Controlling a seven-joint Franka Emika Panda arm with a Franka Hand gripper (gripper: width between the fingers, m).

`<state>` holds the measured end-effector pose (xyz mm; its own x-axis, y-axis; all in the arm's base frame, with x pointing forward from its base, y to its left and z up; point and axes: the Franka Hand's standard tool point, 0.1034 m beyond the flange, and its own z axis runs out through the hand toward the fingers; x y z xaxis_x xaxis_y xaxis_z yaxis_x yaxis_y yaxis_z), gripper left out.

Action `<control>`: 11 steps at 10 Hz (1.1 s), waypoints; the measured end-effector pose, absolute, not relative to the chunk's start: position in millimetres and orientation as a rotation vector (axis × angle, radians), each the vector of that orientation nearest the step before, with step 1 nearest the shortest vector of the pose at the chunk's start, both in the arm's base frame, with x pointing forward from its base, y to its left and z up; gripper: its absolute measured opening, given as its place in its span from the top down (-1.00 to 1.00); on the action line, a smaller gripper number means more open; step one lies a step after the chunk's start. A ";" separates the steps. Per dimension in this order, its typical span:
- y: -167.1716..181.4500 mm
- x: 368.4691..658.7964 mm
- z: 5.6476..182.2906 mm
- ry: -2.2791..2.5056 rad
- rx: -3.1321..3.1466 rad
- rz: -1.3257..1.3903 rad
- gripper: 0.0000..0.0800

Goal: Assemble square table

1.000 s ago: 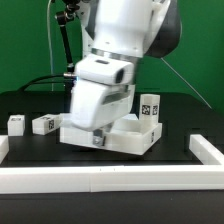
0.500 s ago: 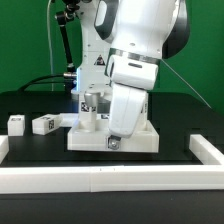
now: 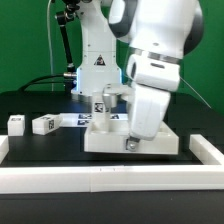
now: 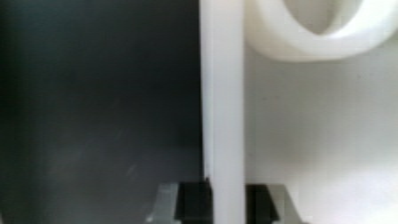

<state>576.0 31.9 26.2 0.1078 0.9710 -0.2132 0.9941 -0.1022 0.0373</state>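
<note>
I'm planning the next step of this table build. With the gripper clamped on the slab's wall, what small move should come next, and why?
Probably slide the slab toward the exterior view's right, up to the rail. The gripper is shut on the slab's wall, a gap shows between slab and rail, and bracing it there should steady it for assembly.

Tabletop slab: was white plastic, smooth, with a faint sheen.
Legs: were white plastic, matt, with printed black-and-white tags.
Surface: was black and matt.
Rail along the surface's near edge: was white and smooth.
Arm shell: was white plastic, glossy.
Gripper: had dark, matt fingers.
</note>
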 end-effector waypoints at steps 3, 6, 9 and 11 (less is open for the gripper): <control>47.1 598.6 28.7 2.014 2.169 -0.160 0.87; 45.4 597.7 27.4 2.006 2.177 -0.164 0.87; 50.8 607.1 27.8 2.011 2.182 -0.212 0.87; 57.5 628.2 33.3 2.022 2.163 -0.217 0.87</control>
